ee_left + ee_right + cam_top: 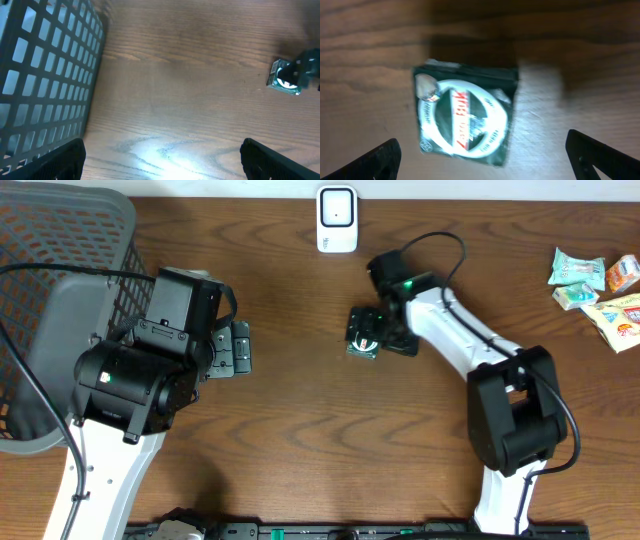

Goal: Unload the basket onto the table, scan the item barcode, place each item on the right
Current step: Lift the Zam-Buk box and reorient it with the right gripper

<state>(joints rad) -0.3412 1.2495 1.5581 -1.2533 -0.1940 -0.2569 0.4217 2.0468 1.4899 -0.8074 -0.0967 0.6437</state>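
Right wrist cam: the item (465, 122), a dark green packet w/ a white oval label and red lettering (too blurred to read), lies flat on the wood table (580, 60), label up, turned a bit askew. The right gripper (482, 150) hangs right over it, fingers (375, 162) spread wide at either side of the frame, neither one touching the packet. Nothing pinched.

Overhead: the packet is about mid-table, a little right of centre, partly hidden under the right arm's wrist. The white scanner (337, 220) stands at the far edge, well apart from the packet and slightly left of it. A small heap of snack packs (590, 285) lies at the far right. A dark mesh basket (60, 240) fills the far left corner.

The left gripper (238, 348) is just right of the basket, well apart from the packet. Left wrist cam shows its fingers spread wide too, w/ only bare wood between them, basket wall on the left and the packet far off on the right.
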